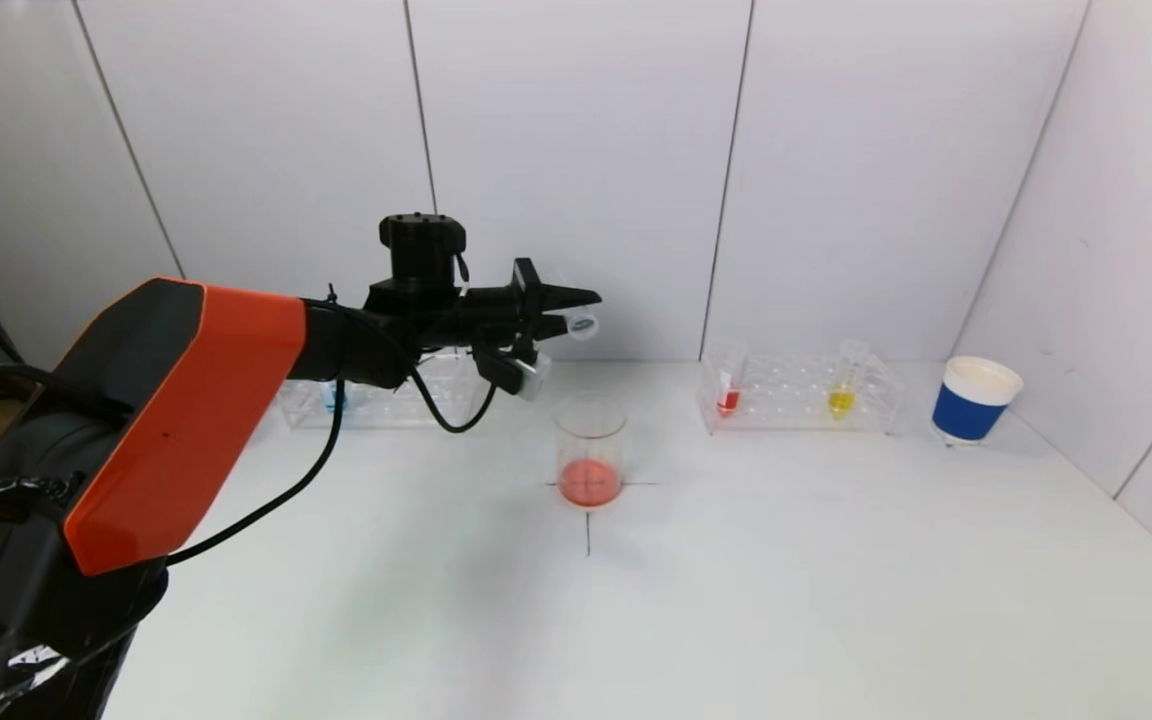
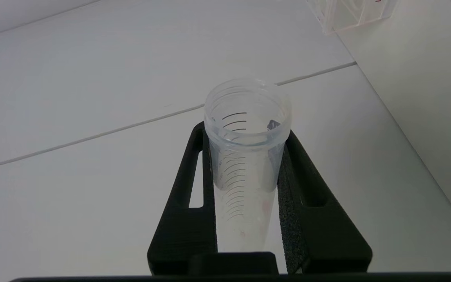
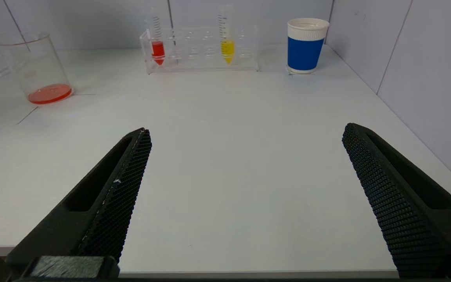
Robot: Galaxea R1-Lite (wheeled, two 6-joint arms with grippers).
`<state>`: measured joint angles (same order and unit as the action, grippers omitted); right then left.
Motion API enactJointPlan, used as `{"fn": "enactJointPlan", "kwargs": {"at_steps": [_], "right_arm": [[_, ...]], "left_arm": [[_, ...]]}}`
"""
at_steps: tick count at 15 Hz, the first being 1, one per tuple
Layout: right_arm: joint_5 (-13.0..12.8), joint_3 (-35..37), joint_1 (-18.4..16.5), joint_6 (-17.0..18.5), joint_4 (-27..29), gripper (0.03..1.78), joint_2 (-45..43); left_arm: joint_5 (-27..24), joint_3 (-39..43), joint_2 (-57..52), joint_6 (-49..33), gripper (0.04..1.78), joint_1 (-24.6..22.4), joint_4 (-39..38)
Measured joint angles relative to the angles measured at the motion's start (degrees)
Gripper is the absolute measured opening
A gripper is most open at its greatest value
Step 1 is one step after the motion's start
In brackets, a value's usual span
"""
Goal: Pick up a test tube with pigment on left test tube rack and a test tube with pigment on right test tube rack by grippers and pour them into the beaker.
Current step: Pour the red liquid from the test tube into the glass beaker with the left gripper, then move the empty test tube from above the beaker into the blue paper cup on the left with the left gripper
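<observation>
Held tube: a clear, emptied test tube (image 2: 245,164) lies nearly level, clamped in the left gripper (image 1: 564,310) above and just behind the beaker.
Beaker: beaker (image 1: 590,450) stands mid-table on a cross mark, a shallow layer of red liquid in its bottom.
Right rack: right test tube rack (image 1: 798,393) carries a red-filled tube (image 1: 729,388) and a yellow-filled tube (image 1: 844,385).
Left rack: left test tube rack (image 1: 376,400), behind the arm, shows a blue-filled tube (image 1: 335,399).
Cup: blue-and-white paper cup (image 1: 973,399) beside the right rack; contents cannot be told.
Right gripper: right gripper (image 3: 245,196) low over the near table edge, spread wide, empty.
</observation>
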<state>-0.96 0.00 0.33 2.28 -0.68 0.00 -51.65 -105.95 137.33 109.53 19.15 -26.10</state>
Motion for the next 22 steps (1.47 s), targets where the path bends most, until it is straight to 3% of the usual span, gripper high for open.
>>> {"fn": "enactJointPlan", "kwargs": {"at_steps": [7, 11, 14, 18, 22], "right_arm": [[0.0, 0.0, 0.0, 0.0, 0.0, 1.77, 0.0], [0.0, 0.0, 0.0, 0.0, 0.0, 1.77, 0.0], [0.0, 0.0, 0.0, 0.0, 0.0, 1.77, 0.0], [0.0, 0.0, 0.0, 0.0, 0.0, 1.77, 0.0], [0.0, 0.0, 0.0, 0.0, 0.0, 1.77, 0.0]], "left_arm": [[-0.2, 0.1, 0.2, -0.7, 0.46, 0.0, 0.1], [2.6, -1.0, 0.0, -9.0, 0.46, -0.1, 0.0], [8.9, -1.4, -1.1, -23.0, 0.46, -0.5, -0.2], [20.6, -4.4, -2.6, -49.1, 0.46, -1.1, 0.9], [28.9, -6.8, -5.8, -70.0, 0.46, -2.1, 11.9]]}}
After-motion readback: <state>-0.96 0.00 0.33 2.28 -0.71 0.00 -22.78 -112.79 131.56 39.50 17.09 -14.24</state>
